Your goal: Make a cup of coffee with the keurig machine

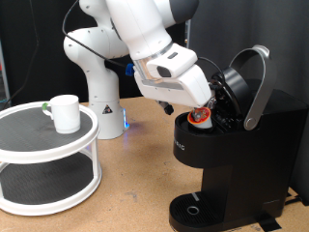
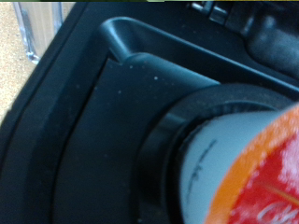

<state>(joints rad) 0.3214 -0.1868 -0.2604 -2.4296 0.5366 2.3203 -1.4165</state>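
The black keurig machine (image 1: 232,155) stands at the exterior view's right with its lid (image 1: 246,82) raised on the silver-grey handle. My gripper (image 1: 198,114) hangs over the open brew chamber, right at a small white pod with a red-orange top (image 1: 201,118). In the wrist view the pod (image 2: 248,173) fills the corner, sitting at the round black chamber opening (image 2: 163,149); my fingers do not show there. The white cup (image 1: 65,112) stands on the round white stand at the exterior view's left, far from my gripper.
The two-tier round white stand (image 1: 48,155) fills the exterior view's lower left. The white robot base (image 1: 97,77) rises behind it. The machine's round drip base (image 1: 198,208) sits low in front with nothing on it.
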